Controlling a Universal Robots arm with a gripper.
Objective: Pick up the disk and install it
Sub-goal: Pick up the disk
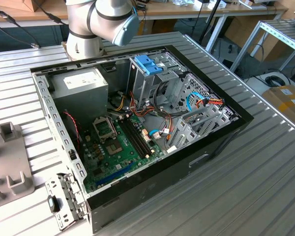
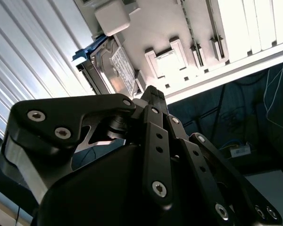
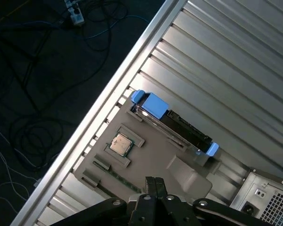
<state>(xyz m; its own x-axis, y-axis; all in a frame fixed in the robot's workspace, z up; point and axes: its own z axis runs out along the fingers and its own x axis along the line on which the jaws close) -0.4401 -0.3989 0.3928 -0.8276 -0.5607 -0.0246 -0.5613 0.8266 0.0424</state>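
In both wrist views the gripper (image 3: 154, 181) (image 2: 152, 92) has its two fingers drawn together, tips meeting with no gap to speak of. They grip nothing and touch nothing.

Just beyond the fingertips lies one grey fixture plate (image 3: 155, 150) on the ribbed metal table (image 3: 226, 70), close to the table's edge. One processor chip (image 3: 118, 143) sits in a recess of that plate. The one disk (image 3: 181, 128) stands on its long edge in a slot at the plate's far side, apart from the gripper. Its light-blue carrier rail (image 3: 151, 104) shows at both ends. In the second wrist view the disk's (image 2: 108, 70) white label faces the fingers.

In the exterior view one open computer case (image 1: 211, 142) lies on the table with its motherboard (image 1: 113, 147) and power supply (image 1: 81, 86) exposed. One blue latch (image 1: 148, 64) tops the drive cage, and the arm (image 1: 93, 19) rises behind.
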